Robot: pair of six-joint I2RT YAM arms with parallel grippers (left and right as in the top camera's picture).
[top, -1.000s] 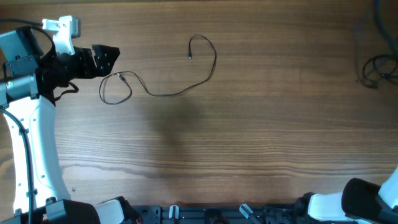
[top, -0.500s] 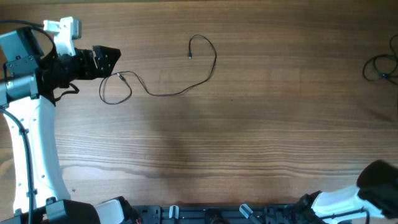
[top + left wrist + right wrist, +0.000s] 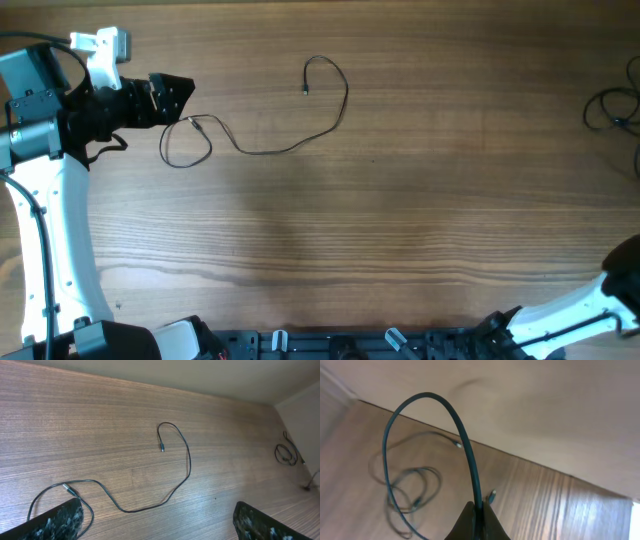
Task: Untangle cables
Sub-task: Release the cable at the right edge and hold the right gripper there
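Observation:
One thin black cable (image 3: 268,150) lies loose on the wooden table, a small loop at its left end and a plug (image 3: 306,90) at the other. My left gripper (image 3: 172,96) hovers just left of that loop, open and empty; in the left wrist view the cable (image 3: 188,462) runs between and ahead of the fingers (image 3: 55,522). A tangled bundle of cables (image 3: 608,108) sits at the table's far right edge. My right gripper (image 3: 478,508) is shut on one strand of cable (image 3: 427,396), which arches up above the bundle (image 3: 415,491).
The left arm (image 3: 50,200) occupies the left edge. Part of the right arm (image 3: 600,300) shows at the bottom right corner. A pale wall (image 3: 545,410) rises behind the table's far edge.
The right arm has slid further out toward the right edge of the overhead view, and the bundle at the far right has shifted slightly. The left arm and the loose cable have not moved.

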